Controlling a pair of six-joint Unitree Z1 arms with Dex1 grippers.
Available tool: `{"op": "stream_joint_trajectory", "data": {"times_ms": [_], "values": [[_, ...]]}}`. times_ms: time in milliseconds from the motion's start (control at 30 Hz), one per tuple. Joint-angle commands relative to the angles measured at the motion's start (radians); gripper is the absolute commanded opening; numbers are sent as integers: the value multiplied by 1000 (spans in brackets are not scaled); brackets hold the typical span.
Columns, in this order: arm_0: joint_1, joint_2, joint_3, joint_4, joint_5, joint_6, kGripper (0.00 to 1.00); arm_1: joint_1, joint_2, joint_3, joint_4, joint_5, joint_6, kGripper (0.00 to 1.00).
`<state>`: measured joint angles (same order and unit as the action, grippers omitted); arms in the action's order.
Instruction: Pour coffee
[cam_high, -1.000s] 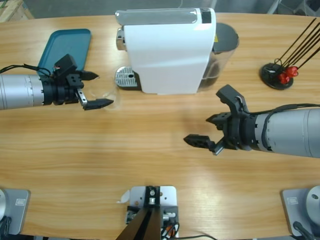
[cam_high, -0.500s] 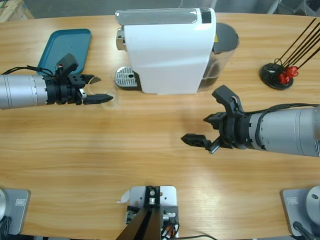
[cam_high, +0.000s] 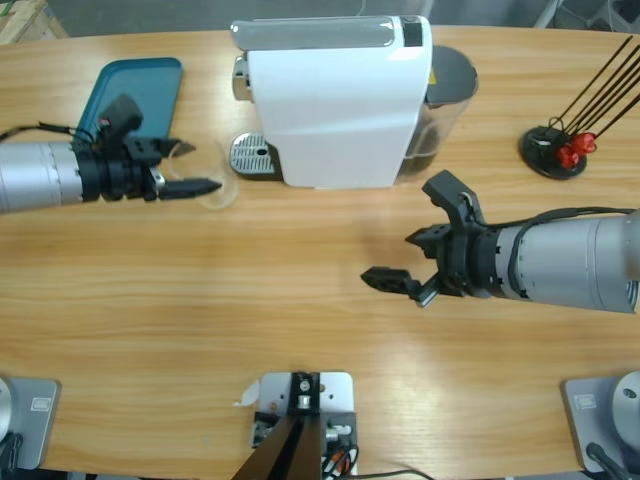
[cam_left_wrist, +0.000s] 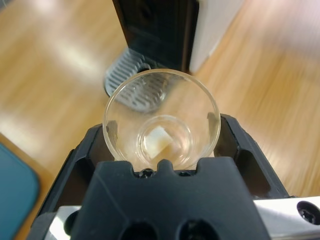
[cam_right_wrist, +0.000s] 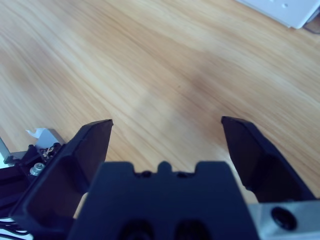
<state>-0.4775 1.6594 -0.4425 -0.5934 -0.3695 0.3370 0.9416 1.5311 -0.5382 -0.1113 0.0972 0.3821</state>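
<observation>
Glass (cam_left_wrist: 161, 120) sat clear between the left gripper's (cam_high: 190, 172) jaws, clamped, and we saw no coffee in it; the coffee machine's (cam_high: 340, 100) drip grille (cam_left_wrist: 131, 85) lay just beyond. Right gripper (cam_right_wrist: 167, 132) hovered agape over bare table (cam_high: 250, 290).

A coffee machine (cam_high: 340, 100) stood at the back middle of the table (cam_high: 250, 300), with its drip tray (cam_high: 255, 156) jutting out at its left foot. A tray (cam_high: 135, 95) lay at the back left. Between that tray and the drip tray, the left gripper (cam_high: 185, 170) reached in from the left edge with a glass (cam_high: 213, 180) between its jaws, just beside the drip tray. A capsule stand (cam_high: 555, 150) stood at the back right. The right gripper (cam_high: 410, 262) hung over bare table in front of the machine, well apart from the glass.
</observation>
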Motion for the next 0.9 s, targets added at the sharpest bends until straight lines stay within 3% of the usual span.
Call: {"op": "stream_joint_trajectory", "data": {"times_ms": [33,333,500,667,900], "values": [[20,-65,-58,88,8,11,0,3,49,27,-34,18,-9,1000],[28,67,-192,94,6,17,0,3,35,35,-37,9,-8,1000],[28,111,-192,93,3,22,0,3,33,31,-44,-10,-8,1000],[28,173,-198,72,3,26,0,3,-82,49,-29,-98,-13,1000],[28,204,-242,65,4,27,0,3,-157,44,-8,-108,-48,1000]]}}
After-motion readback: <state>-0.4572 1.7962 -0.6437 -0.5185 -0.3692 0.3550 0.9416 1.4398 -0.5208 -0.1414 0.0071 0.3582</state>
